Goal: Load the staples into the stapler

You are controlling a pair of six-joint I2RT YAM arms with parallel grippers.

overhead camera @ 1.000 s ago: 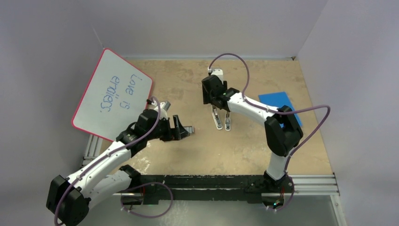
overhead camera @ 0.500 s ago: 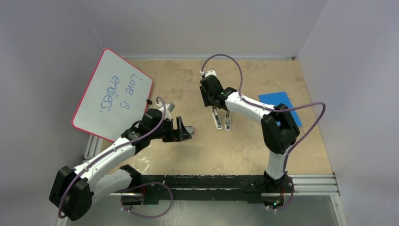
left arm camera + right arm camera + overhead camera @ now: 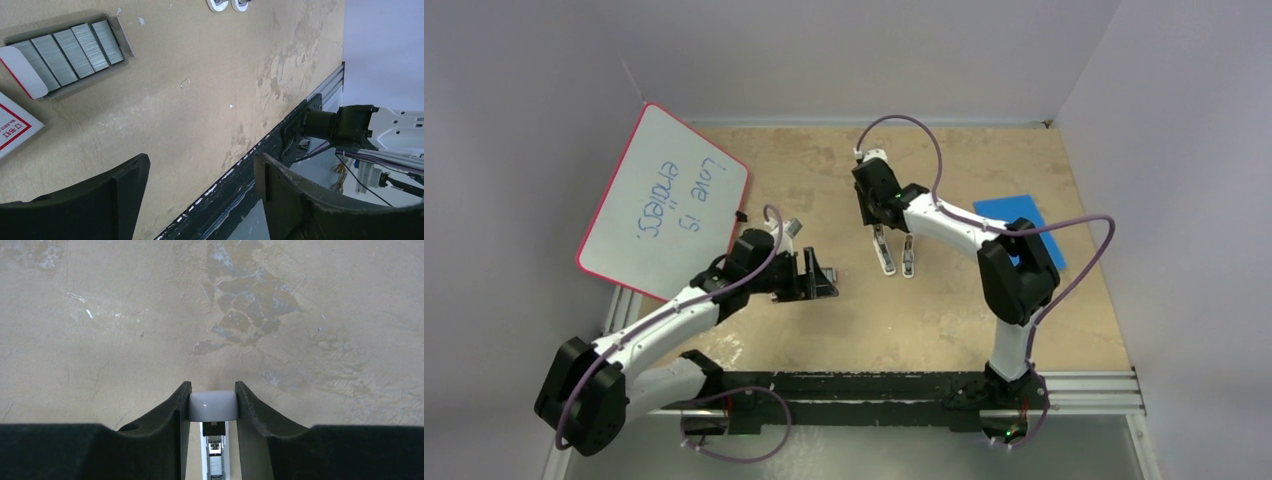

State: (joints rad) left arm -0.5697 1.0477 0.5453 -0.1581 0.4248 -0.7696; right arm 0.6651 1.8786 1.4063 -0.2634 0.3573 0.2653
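The stapler lies on the tan table as a slim white bar. My right gripper stands over its far end. In the right wrist view, the right gripper is shut on the stapler's rounded white end, both fingers touching its sides, and the metal channel runs back between them. The staples are a grey ribbed block in an open tray at the upper left of the left wrist view. My left gripper hangs open beside them with nothing between its fingers. From above, the left gripper covers the staples.
A second white piece lies just right of the stapler. A red-and-white box sits next to the staples. A pink-rimmed whiteboard leans at the left, a blue sheet lies at the right, and a black rail runs along the near edge.
The right gripper's jaws have closed in onto the stapler's far end. The left arm has shifted slightly right, its gripper staying open.
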